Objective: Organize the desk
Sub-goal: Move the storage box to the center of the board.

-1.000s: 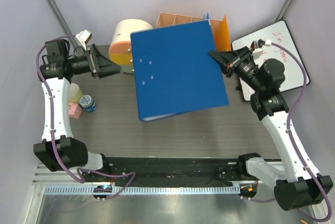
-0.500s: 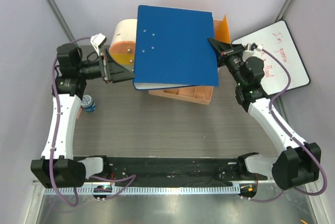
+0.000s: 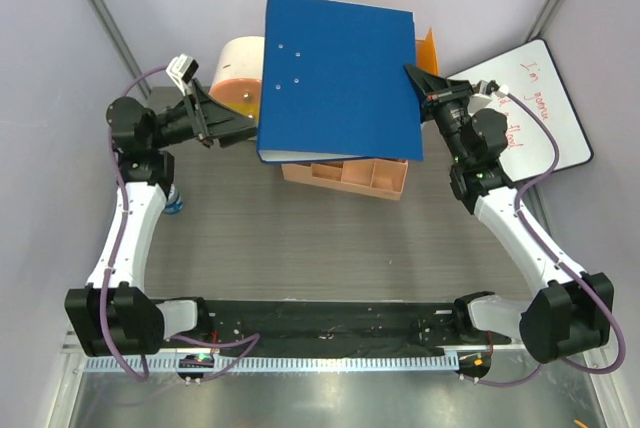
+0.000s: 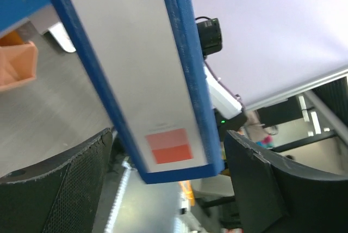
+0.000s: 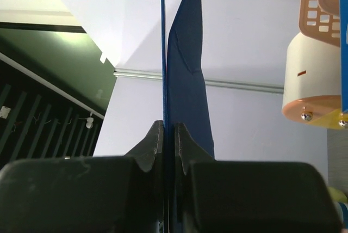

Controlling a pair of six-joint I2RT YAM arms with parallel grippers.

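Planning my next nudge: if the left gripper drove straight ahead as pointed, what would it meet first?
Most likely the blue binder: its spine sits between the open fingers of the left gripper; how near is unclear.

Blue binder (image 3: 340, 73) over orange tray (image 3: 350, 176), possibly touching

The left arm (image 3: 125, 238) is raised from the near left and bent rightward; the left gripper (image 3: 243, 129) is held with its jaws spread wide. The right arm (image 3: 520, 233) is stretched far and leftward; the right gripper (image 3: 412, 75) is clamped tight on the right edge of a blue binder (image 3: 340, 78).
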